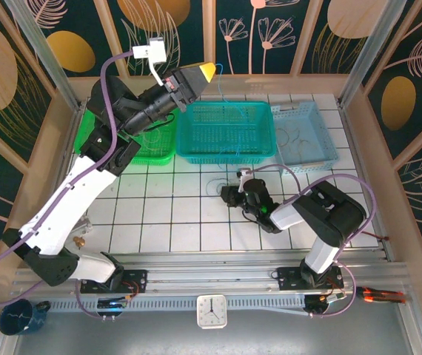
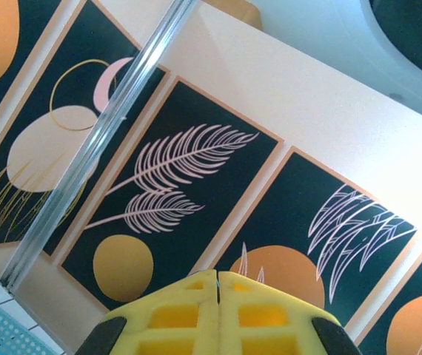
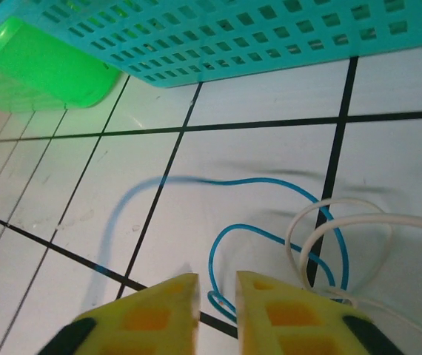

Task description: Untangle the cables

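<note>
— Well, where are we?
— Our right gripper [image 3: 218, 285] stands slightly parted, holding nothing, just over the blue cable [image 3: 226, 180] and white cable [image 3: 340, 200] crossing on the tabletop [image 3: 255, 103] near the teal basket [image 3: 270, 37]; our left gripper [image 2: 218, 277] is closed on the blue cable.

The teal basket [image 1: 226, 133] was mesh-patterned. Left of it sat a green basket [image 1: 159, 144], right of it a pale blue basket [image 1: 303, 137]. Before it, the table [image 3: 255, 96] was white tile with black lines, carrying a blue cable [image 3: 226, 180] and a cream cable [image 3: 403, 219]. Behind it, wall panels [image 2: 196, 192] were black with gold discs and pink leaves.
</note>
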Action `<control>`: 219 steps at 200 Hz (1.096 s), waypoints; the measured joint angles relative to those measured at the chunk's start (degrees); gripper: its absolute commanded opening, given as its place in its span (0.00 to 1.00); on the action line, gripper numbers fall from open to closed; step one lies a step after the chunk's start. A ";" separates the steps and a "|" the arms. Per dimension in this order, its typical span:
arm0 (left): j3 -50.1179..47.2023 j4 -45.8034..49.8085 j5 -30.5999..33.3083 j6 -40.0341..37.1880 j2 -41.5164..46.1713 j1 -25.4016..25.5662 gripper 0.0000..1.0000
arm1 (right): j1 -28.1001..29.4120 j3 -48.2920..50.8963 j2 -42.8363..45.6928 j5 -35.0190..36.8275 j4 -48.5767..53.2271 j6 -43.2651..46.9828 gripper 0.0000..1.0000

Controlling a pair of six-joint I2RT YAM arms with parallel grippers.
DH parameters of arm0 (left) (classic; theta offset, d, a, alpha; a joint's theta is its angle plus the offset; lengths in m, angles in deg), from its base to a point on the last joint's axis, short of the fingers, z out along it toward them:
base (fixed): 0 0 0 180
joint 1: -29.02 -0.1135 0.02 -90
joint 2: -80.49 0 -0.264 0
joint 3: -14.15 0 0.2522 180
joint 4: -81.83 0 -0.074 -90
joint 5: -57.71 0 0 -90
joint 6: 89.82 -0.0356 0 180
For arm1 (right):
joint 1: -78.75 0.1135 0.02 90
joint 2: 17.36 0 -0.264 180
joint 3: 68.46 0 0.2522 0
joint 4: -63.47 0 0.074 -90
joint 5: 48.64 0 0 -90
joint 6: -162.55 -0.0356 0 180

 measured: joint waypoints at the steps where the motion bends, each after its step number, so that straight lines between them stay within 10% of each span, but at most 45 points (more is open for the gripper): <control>1: 0.00 0.00 0.00 0.00 0.00 0.00 0.00 | -0.02 0.00 0.07 -0.04 0.02 0.04 0.35; 71: -6.80 -0.68 0.48 -0.26 0.61 0.00 0.00 | -0.02 -4.02 15.19 -2.29 11.78 2.19 0.58; 219: -17.09 -4.76 1.92 -0.81 2.29 0.00 0.00 | -0.09 -7.82 33.59 -2.49 29.24 6.86 0.61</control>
